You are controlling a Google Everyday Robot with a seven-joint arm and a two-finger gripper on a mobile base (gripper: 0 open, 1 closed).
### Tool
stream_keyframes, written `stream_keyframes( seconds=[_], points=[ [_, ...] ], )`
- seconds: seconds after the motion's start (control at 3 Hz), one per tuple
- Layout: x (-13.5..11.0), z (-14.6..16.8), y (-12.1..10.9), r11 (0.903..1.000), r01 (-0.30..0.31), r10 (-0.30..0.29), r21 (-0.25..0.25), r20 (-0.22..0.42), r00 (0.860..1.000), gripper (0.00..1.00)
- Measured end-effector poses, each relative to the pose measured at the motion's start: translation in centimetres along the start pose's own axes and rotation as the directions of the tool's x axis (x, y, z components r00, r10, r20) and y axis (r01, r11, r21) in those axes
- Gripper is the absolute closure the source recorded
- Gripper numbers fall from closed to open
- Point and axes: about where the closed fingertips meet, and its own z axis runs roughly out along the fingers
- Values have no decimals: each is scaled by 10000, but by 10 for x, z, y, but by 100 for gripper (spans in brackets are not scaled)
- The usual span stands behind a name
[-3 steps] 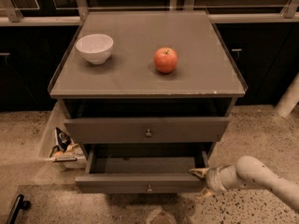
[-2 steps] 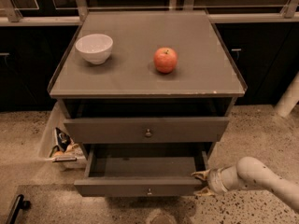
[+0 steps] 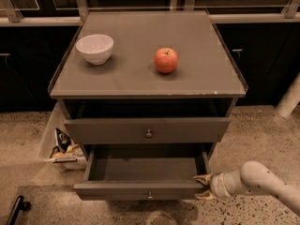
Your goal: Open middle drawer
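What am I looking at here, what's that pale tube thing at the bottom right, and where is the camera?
This is one picture from a single camera looking down on a grey-brown cabinet from in front. Where the camera is mounted is not on record. The pale tube is the robot's arm. Its tip, the gripper, is at the right front corner of the middle drawer, which stands well out. Whether it grips the drawer is not clear. The drawer above is out only a little. On the cabinet's top sit a white bowl and a red apple, apart from each other.
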Motion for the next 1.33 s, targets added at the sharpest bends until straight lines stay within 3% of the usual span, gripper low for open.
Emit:
stream_keyframes(
  seconds=[0.67, 1.0, 1.33],
  points=[
    [-2, -4, 11, 10000, -13, 13, 35, 49, 10000, 58],
    [-7, -1, 1, 10000, -17, 18, -65, 216, 9998, 35],
    [-6, -1, 0, 10000, -17, 18, -65, 216, 9998, 38]
  ],
)
